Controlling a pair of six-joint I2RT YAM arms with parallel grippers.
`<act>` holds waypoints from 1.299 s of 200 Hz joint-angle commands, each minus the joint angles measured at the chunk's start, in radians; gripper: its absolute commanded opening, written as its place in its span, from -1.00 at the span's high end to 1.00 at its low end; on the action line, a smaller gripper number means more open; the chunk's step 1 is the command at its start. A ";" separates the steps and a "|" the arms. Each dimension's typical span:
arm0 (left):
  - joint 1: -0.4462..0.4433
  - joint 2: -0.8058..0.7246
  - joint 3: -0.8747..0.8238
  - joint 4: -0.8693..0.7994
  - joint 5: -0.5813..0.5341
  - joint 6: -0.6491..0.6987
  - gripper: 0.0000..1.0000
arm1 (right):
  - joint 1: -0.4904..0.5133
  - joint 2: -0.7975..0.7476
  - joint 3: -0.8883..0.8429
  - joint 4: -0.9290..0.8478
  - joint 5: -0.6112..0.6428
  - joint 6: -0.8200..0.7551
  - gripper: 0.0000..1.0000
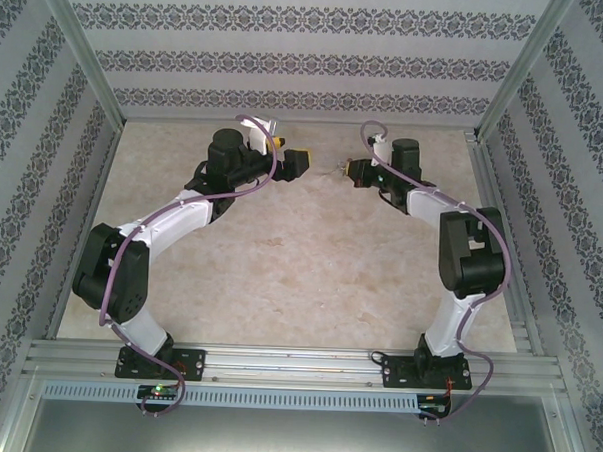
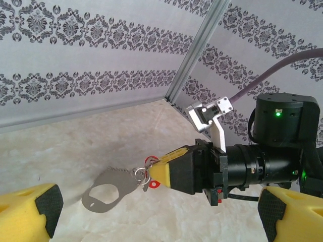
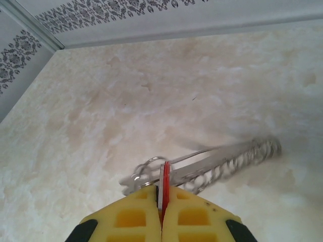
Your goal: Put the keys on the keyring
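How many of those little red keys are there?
1: the red-headed key is pinched in the shut right gripper, beside the keyring. Others may be hidden by the gripper.

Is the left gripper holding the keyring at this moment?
No: the left gripper stands wide open and empty; the keyring is at the tip of the shut right gripper.

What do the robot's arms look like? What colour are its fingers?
The left arm and right arm are white with black joints and purple cables. Their fingers are yellow with black patches. A green light glows on one joint.
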 commanded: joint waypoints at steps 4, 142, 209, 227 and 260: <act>0.014 -0.016 -0.005 0.053 0.022 -0.020 -1.00 | -0.003 -0.046 -0.027 0.051 -0.006 0.011 1.00; 0.014 0.004 0.033 0.016 0.059 -0.036 -1.00 | 0.034 -0.065 -0.186 0.049 0.024 0.019 1.00; 0.014 0.018 0.068 -0.034 0.083 -0.036 -1.00 | 0.097 -0.048 -0.265 0.050 0.053 0.059 1.00; 0.014 0.022 0.078 -0.045 0.090 -0.032 -1.00 | 0.112 -0.040 -0.287 0.051 0.055 0.069 0.69; 0.014 0.028 0.092 -0.062 0.093 -0.030 -1.00 | 0.148 -0.066 -0.348 0.096 0.001 0.134 0.30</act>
